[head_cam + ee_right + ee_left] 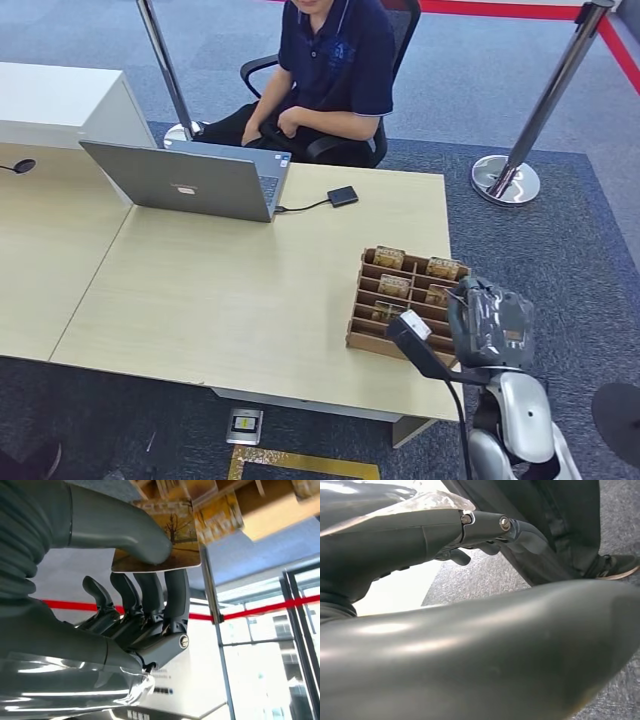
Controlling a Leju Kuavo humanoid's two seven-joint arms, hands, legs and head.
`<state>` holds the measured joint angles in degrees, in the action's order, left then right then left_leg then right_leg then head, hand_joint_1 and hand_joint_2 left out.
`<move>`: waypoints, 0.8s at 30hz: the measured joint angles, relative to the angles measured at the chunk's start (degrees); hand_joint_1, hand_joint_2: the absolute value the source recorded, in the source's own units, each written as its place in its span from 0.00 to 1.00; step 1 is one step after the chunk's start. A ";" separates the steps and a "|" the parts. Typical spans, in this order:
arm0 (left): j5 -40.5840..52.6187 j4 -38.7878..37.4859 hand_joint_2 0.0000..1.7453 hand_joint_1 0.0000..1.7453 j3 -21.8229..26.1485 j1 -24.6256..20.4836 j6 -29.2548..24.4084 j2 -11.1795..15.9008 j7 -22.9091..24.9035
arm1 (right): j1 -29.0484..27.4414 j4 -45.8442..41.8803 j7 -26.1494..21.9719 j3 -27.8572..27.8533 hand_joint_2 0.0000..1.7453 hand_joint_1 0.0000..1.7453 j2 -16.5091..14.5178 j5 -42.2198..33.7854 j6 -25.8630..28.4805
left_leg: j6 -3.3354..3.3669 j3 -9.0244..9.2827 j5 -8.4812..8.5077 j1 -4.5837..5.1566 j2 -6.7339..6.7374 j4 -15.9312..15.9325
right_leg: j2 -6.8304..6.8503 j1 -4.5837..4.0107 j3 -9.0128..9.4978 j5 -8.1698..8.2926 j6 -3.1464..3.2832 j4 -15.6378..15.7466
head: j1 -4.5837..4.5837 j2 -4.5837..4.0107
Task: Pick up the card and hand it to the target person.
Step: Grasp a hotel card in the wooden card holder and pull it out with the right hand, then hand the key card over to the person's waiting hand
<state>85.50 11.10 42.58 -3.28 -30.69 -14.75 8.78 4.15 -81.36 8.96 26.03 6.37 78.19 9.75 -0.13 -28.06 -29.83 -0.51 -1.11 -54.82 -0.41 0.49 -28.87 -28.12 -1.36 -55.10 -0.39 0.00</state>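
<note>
I see my right hand (124,605) pinching the card (181,535) between thumb and fingers (175,592), just above the tray (392,300) at the counter (226,290) edge. A person (332,70) sits beyond the tray. I cannot tell how my left hand's (433,535) fingers lie.

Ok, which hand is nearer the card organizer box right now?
The right. The right hand hovers at the wooden organizer box's near right corner, pinching a card between thumb and fingers. The left hand hangs low beside a person's dark trousers, away from the box.
</note>
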 joint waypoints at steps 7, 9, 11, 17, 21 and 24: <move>-0.20 0.00 0.00 0.00 0.00 -0.07 -0.08 -0.01 -0.11 | 4.93 -0.96 -2.14 0.47 1.00 0.82 -0.31 -1.42 0.21 | 0.00 -0.01 0.00 0.00 0.00 0.00 | 0.00 0.00 0.00 0.00 0.00 -0.02 | -0.01 0.00; -0.14 0.00 0.00 0.00 0.00 -0.10 -0.08 -0.04 -0.11 | 7.17 -0.33 -2.89 0.81 1.00 0.82 -0.77 -2.75 0.18 | 0.00 -0.01 0.00 0.00 0.01 0.00 | 0.00 0.00 0.01 0.00 0.00 -0.02 | -0.01 0.00; 0.00 0.00 0.00 0.00 0.00 -0.16 -0.08 -0.08 -0.10 | 9.79 1.03 -3.45 1.26 1.00 0.83 -1.59 -4.16 0.08 | -0.01 -0.01 0.01 -0.01 0.03 0.00 | 0.00 0.00 0.01 0.00 0.00 -0.04 | -0.01 0.00; 0.54 0.00 0.00 0.00 0.00 -0.58 -0.10 -0.14 0.02 | 20.58 10.73 -3.95 2.93 1.00 0.84 -6.78 -7.89 -0.66 | -0.05 0.01 0.05 -0.01 0.07 0.00 | 0.00 -0.01 0.01 0.02 0.03 -0.11 | -0.01 0.00; 0.30 0.00 0.00 0.00 0.00 -0.72 -0.29 -0.15 0.30 | 27.71 20.06 -3.64 3.90 1.00 0.84 -11.75 -8.42 -0.92 | -0.06 0.01 0.06 -0.03 0.08 0.00 | 0.00 -0.02 -0.03 0.02 0.04 -0.16 | -0.02 0.00; -0.05 0.00 0.00 0.00 0.00 -0.78 -0.57 -0.15 0.52 | 32.19 27.06 -3.22 4.50 1.00 0.83 -15.25 -8.38 -0.89 | -0.07 -0.01 0.06 -0.04 0.08 0.00 | 0.00 -0.03 -0.05 0.02 0.05 -0.17 | -0.01 0.00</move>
<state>85.45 11.10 42.58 -4.06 -31.26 -14.91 9.29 36.34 -54.30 5.74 30.53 -8.88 69.81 8.86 -0.19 -28.07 -29.77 -0.55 -1.03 -54.82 -0.42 0.46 -28.92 -28.11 -1.31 -55.27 -0.40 0.00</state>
